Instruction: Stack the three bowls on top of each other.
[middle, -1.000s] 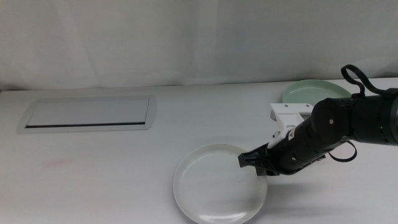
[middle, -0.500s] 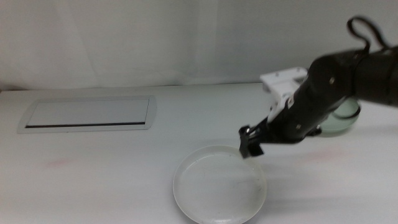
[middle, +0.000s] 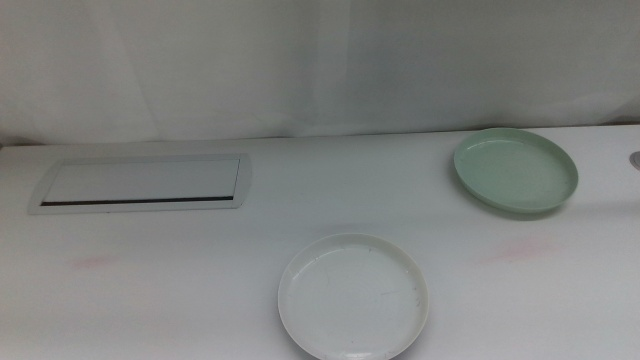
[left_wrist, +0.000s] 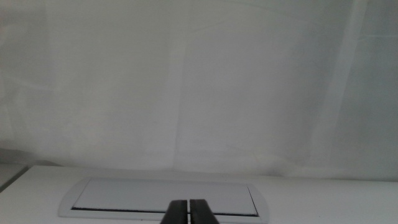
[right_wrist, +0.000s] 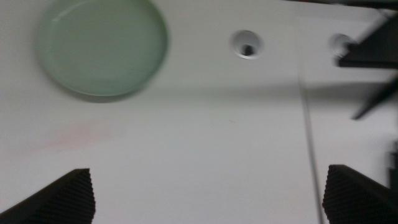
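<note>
While our right gripper (right_wrist: 208, 193) hangs over bare table with its jaws spread wide and nothing between them, our left gripper (left_wrist: 188, 213) waits with its jaws pressed together, facing the white panel (left_wrist: 165, 198). Below the right gripper we see the mint bowl (right_wrist: 102, 46) off to one side. In the middle view, neither arm shows; the mint bowl sits at the far right, the speckled bowl (middle: 353, 296) near the front, well apart. We cannot see the grey bowl.
</note>
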